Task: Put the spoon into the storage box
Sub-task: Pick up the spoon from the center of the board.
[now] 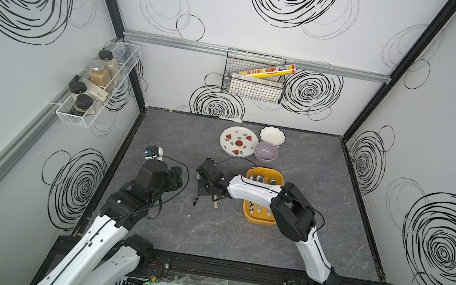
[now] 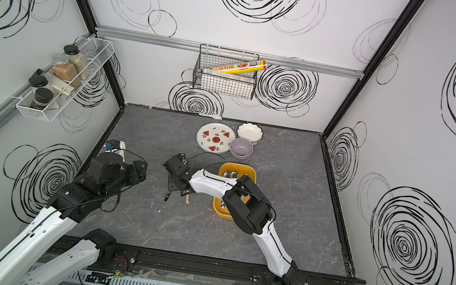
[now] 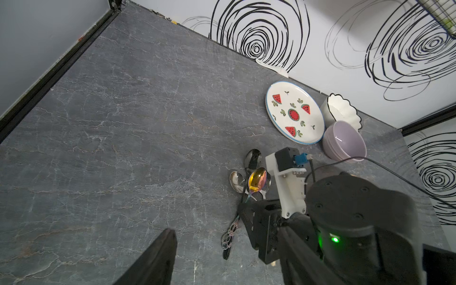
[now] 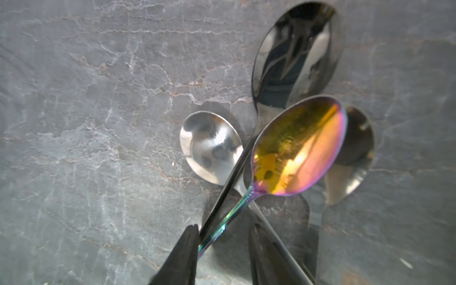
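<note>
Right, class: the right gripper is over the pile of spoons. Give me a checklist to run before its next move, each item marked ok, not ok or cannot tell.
1. Handle of iridescent rainbow metal spoon sits inside right gripper: ok.
2. Jaws closed on it: not ok, apart.
3. Only one handle there: not ok; glossy black metal spoon has its handle alongside.
4. Room in shallow mustard-yellow plastic storage box: cannot tell, arm covers part.
5. Path clear of left gripper, open and off to the side: ok.
</note>
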`<state>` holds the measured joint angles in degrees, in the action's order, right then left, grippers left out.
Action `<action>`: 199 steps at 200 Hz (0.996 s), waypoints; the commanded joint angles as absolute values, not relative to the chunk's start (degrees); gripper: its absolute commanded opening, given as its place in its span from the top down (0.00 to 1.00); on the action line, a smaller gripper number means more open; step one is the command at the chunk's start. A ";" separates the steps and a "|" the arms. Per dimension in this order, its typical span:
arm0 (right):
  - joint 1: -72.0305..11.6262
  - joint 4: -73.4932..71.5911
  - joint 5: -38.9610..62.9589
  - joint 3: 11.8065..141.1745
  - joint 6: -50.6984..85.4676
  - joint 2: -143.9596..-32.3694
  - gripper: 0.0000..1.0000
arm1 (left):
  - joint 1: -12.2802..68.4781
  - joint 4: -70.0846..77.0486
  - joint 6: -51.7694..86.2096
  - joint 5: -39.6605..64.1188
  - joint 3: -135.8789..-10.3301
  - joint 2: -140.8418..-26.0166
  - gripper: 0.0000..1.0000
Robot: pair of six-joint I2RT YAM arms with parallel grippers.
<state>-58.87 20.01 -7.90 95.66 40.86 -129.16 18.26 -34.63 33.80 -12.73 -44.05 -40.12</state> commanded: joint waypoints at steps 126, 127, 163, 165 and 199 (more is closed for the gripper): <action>-58.89 31.16 -16.32 92.70 38.85 -129.36 0.76 | 18.13 -32.26 32.96 -12.61 -43.24 -39.38 0.28; -58.89 31.27 -16.38 92.71 38.85 -129.32 0.76 | 18.12 -32.26 32.96 -12.63 -43.24 -39.42 0.28; -58.89 33.40 -18.47 94.16 38.51 -130.70 0.80 | 18.28 -32.39 33.09 -12.74 -43.24 -39.39 0.28; -58.89 33.40 -18.35 94.20 38.43 -130.87 0.80 | 18.28 -32.35 33.08 -12.74 -43.24 -39.40 0.28; -58.86 34.37 -17.97 96.47 38.06 -133.28 0.83 | 18.37 -32.34 33.11 -12.79 -43.23 -39.50 0.29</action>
